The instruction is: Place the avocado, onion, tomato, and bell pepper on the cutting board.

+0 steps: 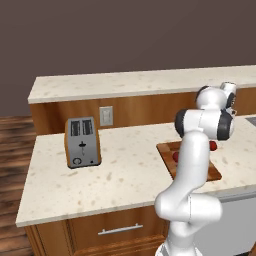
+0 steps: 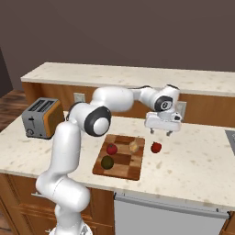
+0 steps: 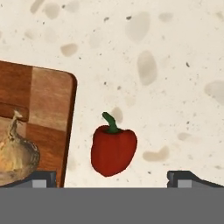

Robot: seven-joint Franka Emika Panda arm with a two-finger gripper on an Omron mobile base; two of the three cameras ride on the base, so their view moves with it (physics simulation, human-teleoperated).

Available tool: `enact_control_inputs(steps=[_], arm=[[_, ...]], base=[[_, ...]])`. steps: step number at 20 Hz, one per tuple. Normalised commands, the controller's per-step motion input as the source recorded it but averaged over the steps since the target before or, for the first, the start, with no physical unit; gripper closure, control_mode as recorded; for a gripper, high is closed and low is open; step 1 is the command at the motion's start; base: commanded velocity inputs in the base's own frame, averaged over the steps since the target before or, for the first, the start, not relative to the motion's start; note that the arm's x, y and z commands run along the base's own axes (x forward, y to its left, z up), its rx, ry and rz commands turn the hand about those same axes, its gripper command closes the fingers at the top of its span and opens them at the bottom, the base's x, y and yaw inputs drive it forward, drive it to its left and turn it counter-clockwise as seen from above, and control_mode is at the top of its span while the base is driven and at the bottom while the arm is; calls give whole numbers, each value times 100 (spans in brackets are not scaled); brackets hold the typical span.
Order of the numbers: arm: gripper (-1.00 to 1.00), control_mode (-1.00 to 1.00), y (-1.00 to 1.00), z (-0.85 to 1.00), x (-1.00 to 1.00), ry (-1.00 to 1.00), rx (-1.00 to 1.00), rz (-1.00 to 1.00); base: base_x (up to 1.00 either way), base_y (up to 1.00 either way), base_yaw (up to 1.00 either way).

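Hand view | bell pepper (image 3: pixel 113 150) upright, stem toward top | gripper (image 3: pixel 112 178) wide open, empty

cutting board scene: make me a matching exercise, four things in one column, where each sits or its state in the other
Things:
1. bell pepper
2. onion
3. avocado
4. gripper

Places or states:
A. on the cutting board, dark green
B. on the counter beside the board
C. open, above the counter
D. on the board, tan

Pairs: 1-B, 2-D, 3-A, 4-C
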Motion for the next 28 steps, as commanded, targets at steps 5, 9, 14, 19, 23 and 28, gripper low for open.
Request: enact_control_inputs(steps=[5, 9, 14, 19, 23, 28], arm=[[-100, -100, 0, -24, -19, 3, 0, 0], [-100, -100, 9, -26, -18, 3, 0, 0], [-100, -100, 23, -17, -19, 3, 0, 0], [-100, -100, 17, -16, -15, 4, 0, 0], [-100, -100, 6, -20, -2, 3, 0, 0], [-100, -100, 0, -21, 10, 0, 0, 0]], base=[[0, 0, 0], [0, 0, 0], [0, 0, 0], [0, 0, 0], [0, 0, 0], [0, 0, 0]])
